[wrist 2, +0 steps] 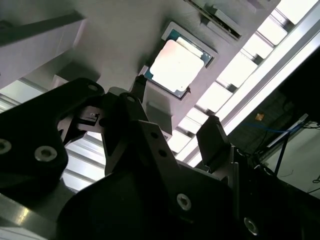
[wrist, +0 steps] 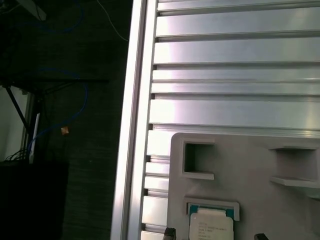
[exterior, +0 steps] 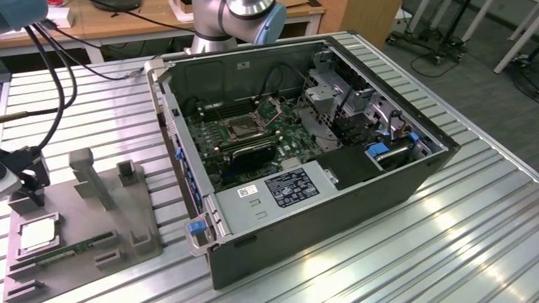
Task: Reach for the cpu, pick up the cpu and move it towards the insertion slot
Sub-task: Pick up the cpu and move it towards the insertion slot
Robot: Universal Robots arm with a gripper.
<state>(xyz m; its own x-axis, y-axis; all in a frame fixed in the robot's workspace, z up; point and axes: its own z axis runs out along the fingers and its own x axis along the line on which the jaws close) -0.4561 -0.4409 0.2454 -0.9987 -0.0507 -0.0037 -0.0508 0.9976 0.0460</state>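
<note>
My gripper [wrist 2: 175, 106] is open, its fingers spread and holding nothing, poised over the cpu [wrist 2: 176, 65] without touching it. The cpu lies flat in a recess of the grey tray [exterior: 80, 221], well apart from the insertion slot [exterior: 240, 129] inside the computer case [exterior: 337, 208].

You're in a robotics lab or workshop. Mid-frame, an opened computer case [exterior: 282, 189] sits on a slatted aluminium bench [exterior: 471, 252]. A cable-strewn wooden desk [exterior: 110, 22] stands upper left and wheeled equipment stands [exterior: 425, 45] upper right.
</note>
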